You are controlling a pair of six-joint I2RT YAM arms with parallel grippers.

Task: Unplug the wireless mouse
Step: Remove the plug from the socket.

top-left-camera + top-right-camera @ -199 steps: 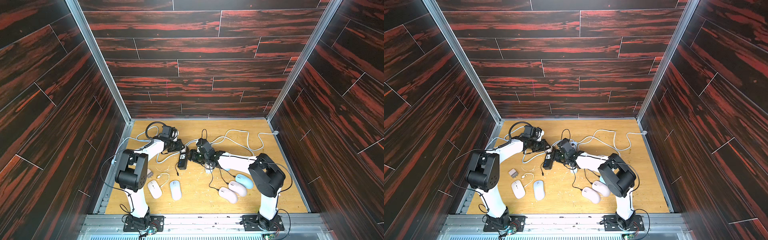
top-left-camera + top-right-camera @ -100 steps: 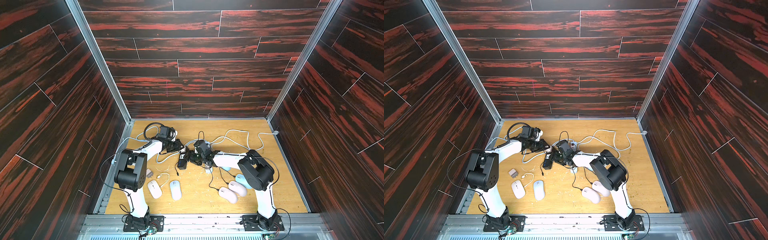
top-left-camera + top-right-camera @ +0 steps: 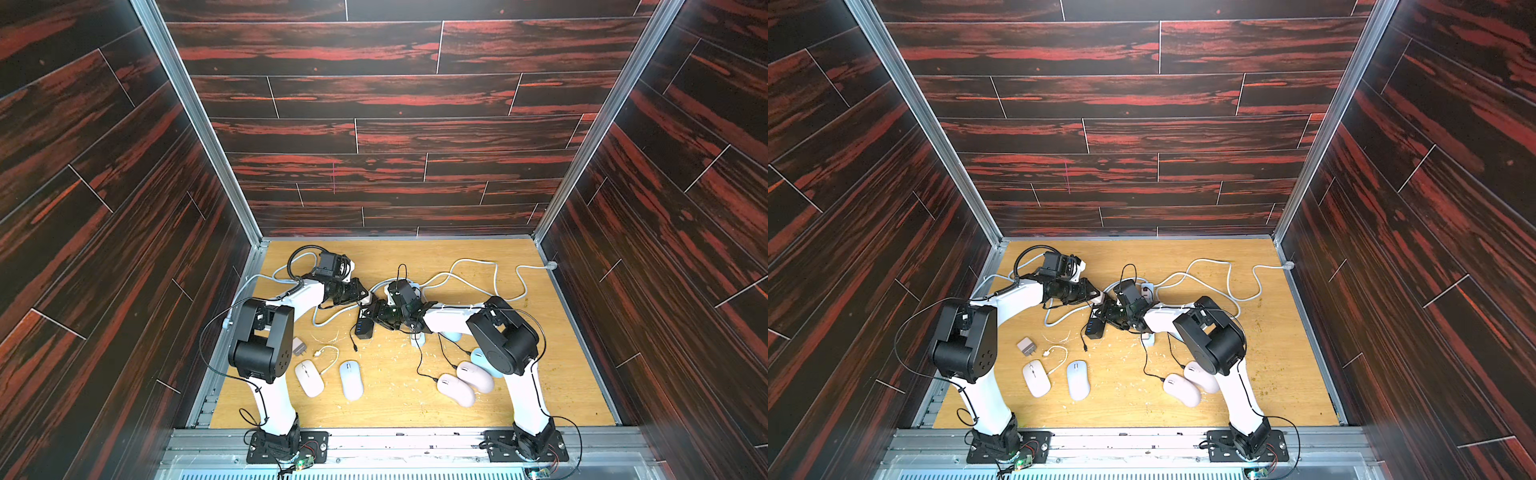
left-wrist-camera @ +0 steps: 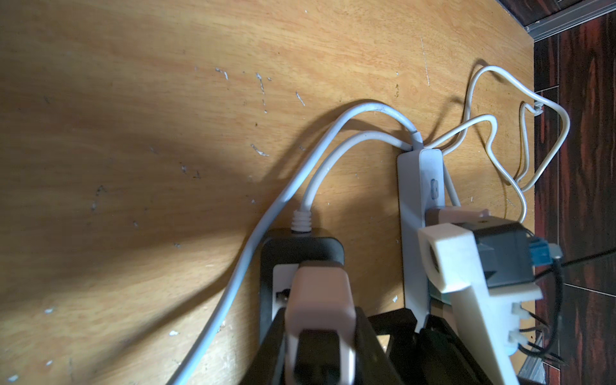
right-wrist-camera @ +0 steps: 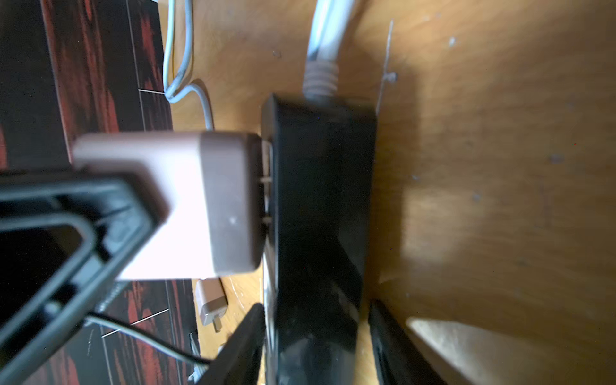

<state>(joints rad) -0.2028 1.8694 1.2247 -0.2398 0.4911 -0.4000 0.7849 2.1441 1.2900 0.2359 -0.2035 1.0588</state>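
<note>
Both stretched low over desk, wrists converging: left arm, right arm | left gripper clamped on charger | charger in black strip, prongs partly showing | right gripper straddles strip, grip can't tell

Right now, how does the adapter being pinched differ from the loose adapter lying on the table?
The pinched adapter is clamped by the left gripper; the loose adapter lies untouched. The pinched adapter's prongs reach into the black power strip; the loose adapter's prongs are bare. Both are small pale blocks.
</note>
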